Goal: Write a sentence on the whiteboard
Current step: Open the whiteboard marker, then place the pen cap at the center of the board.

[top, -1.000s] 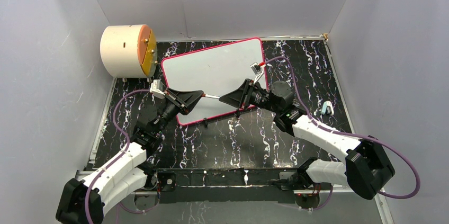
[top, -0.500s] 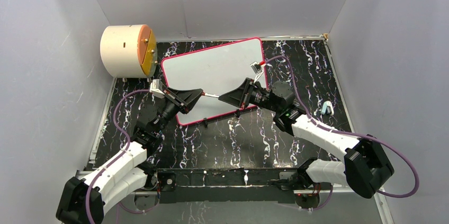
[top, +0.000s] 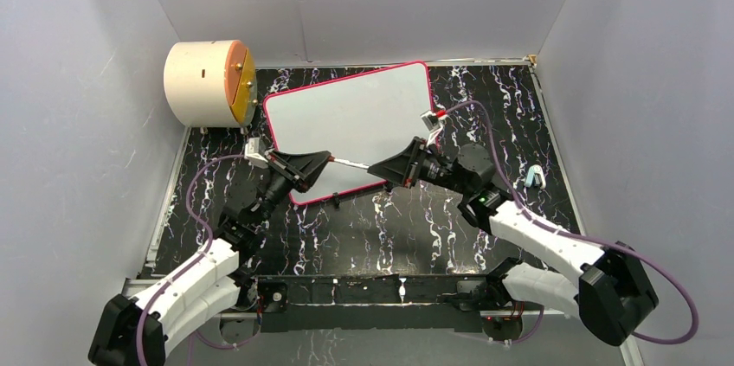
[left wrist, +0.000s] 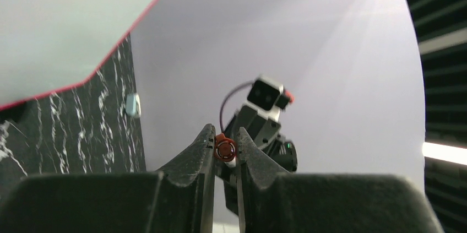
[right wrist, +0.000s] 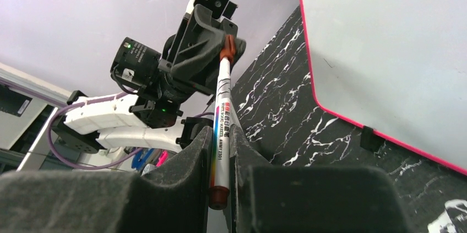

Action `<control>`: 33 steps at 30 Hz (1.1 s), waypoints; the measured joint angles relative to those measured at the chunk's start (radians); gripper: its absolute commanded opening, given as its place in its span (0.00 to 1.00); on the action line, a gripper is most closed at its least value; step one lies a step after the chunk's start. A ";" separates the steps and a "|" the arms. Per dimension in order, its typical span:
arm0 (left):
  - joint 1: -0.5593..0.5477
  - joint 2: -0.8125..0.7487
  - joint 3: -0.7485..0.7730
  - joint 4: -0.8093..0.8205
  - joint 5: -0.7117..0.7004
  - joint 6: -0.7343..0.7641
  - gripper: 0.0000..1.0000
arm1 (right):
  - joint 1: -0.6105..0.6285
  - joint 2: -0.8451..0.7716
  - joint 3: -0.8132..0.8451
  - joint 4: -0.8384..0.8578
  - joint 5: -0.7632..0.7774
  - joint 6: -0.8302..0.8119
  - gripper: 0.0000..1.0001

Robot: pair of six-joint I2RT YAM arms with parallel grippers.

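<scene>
Marker strung between my two grippers, board blank

My right gripper (right wrist: 220, 134) is pinching the marker (right wrist: 222, 101) round its barrel and my left gripper (left wrist: 224, 136) is clamped on the red cap (left wrist: 225, 148) at the other end. So the pen's long axis runs straight from one set of fingers to the other, left to right, just over the near edge of the whiteboard (top: 346, 111). Can't tell if the cap is seated or already cracked loose. Looks like the uncapping step to me, and the pull has to go along that axis, hands apart. The board lies flat on the far side of both grippers, with no sentence on it that I can see. Right one has the barrel, so I'd guess it does the writing.
</scene>
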 measured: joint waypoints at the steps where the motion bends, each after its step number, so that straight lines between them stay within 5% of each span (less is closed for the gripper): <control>1: 0.008 -0.006 -0.006 0.000 -0.024 -0.003 0.00 | -0.004 -0.016 -0.009 -0.007 0.003 -0.005 0.00; 7: 0.028 -0.040 -0.053 -0.014 -0.163 -0.011 0.00 | -0.023 -0.125 -0.053 -0.038 -0.001 -0.024 0.00; 14: 0.028 -0.031 -0.051 -0.060 -0.165 0.046 0.00 | -0.033 -0.214 -0.075 -0.155 0.032 -0.101 0.00; 25: 0.005 0.046 0.167 -0.490 -0.026 0.438 0.00 | -0.033 -0.356 0.010 -0.473 0.209 -0.354 0.00; 33: -0.211 0.217 0.330 -0.753 -0.077 0.725 0.00 | -0.033 -0.412 0.060 -0.639 0.401 -0.497 0.00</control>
